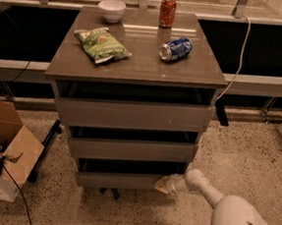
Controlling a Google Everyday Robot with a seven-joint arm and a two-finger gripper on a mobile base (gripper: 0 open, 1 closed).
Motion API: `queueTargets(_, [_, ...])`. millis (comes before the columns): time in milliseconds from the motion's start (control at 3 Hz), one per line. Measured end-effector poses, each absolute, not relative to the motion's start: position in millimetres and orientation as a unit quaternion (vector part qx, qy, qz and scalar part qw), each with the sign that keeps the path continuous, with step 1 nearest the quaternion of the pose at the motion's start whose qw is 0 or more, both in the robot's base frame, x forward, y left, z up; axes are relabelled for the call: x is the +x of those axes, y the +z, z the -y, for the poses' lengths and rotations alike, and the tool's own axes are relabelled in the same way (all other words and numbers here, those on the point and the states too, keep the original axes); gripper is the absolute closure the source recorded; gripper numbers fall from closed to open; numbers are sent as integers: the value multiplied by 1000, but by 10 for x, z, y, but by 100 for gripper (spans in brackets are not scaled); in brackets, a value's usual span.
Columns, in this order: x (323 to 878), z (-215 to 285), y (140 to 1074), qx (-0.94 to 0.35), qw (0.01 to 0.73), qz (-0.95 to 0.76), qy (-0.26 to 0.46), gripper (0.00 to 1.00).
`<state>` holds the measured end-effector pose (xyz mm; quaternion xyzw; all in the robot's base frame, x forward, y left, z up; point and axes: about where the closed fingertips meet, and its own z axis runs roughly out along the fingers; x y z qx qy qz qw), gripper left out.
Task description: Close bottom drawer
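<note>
The bottom drawer (118, 180) is the narrowest and lowest of three grey-brown drawers in a small cabinet. Its flat, handleless front stands out only a little, with a dark gap above it. My gripper (163, 184) is at the right end of that drawer's front panel, its tip touching or nearly touching the panel. The white arm runs from it down to the lower right.
The middle drawer (130, 149) and top drawer (131, 114) also stand slightly out. On the cabinet top (145, 68) lie a green chip bag (101, 44), a blue can on its side (176, 48), an upright red can (167, 12) and a white bowl (112, 9). An open cardboard box (4, 149) sits at the left.
</note>
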<state>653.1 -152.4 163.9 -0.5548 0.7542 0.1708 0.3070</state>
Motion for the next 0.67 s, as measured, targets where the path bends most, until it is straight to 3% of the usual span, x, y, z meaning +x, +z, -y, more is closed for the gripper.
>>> queueTargets(667, [6502, 1478, 1606, -556, 305, -753, 175, 50])
